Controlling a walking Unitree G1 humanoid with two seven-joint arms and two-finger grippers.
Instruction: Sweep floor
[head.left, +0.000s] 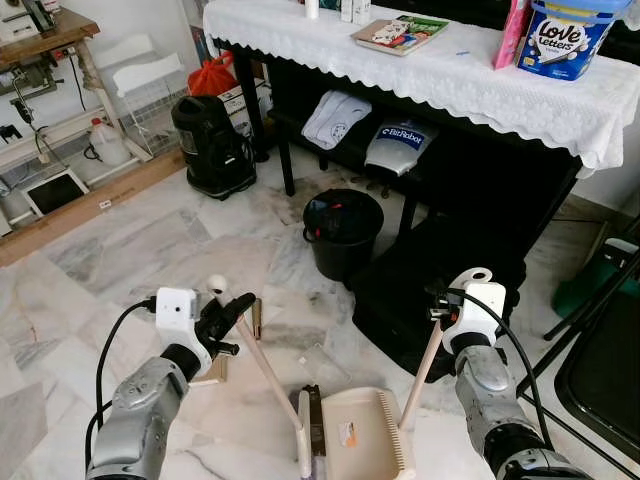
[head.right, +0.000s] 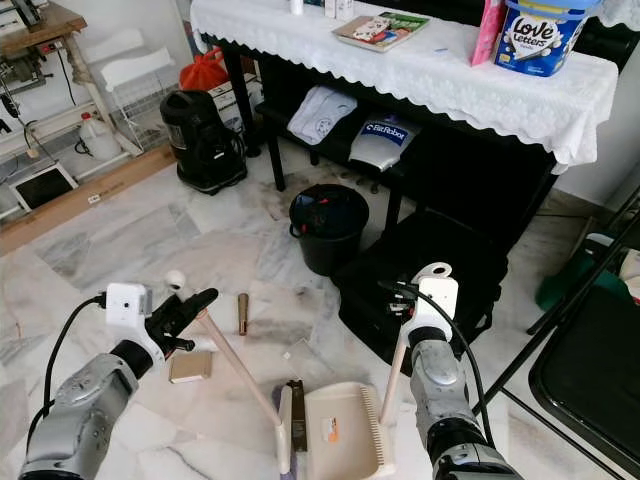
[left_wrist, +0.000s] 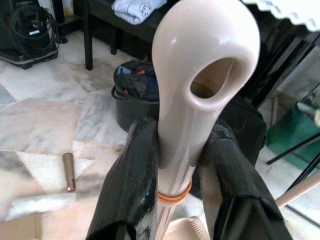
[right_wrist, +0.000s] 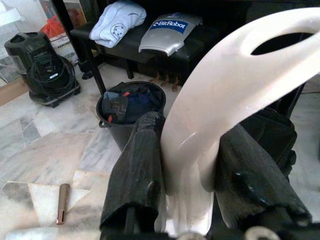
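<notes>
Left gripper (left_wrist: 175, 165) has its jaws closed on the broom handle (head.left: 262, 362) just under the looped end, so the stick slopes down to the brush head (head.left: 312, 432) at about 6 o'clock of the head view. Right gripper (right_wrist: 190, 165) has its jaws closed on the dustpan handle (head.left: 423, 372) near its looped top; that stick runs down to the dustpan (head.left: 352, 436), which sits flat on the floor (head.left: 130, 250) touching the brush head. Likely reason for the pairing: pan held as a stop, broom free to drag debris into it. Judged stage: sweeping is under way, with litter not yet collected.

Litter to collect: a small brown tube (head.right: 242, 313) at roughly 11 o'clock from the pan, a flat tan card (head.right: 190, 367) at 9 o'clock near the left arm, and a pale scrap (head.right: 300, 352) at 12 o'clock, close to the pan.

Open marble lies from 9 to 11 o'clock, good room for broom strokes. At 12 o'clock a black bin (head.left: 342, 232) stands near; at 1 o'clock a black case (head.left: 420, 300) lies close to the right arm, limiting swing that way. Bench (head.left: 440, 80) with white cloth beyond, at 12 to 2 o'clock. Black vacuum (head.left: 212, 145) at 11 o'clock, well apart. Folding chair frame (head.left: 590, 340) at 3 o'clock crowds the right side.
</notes>
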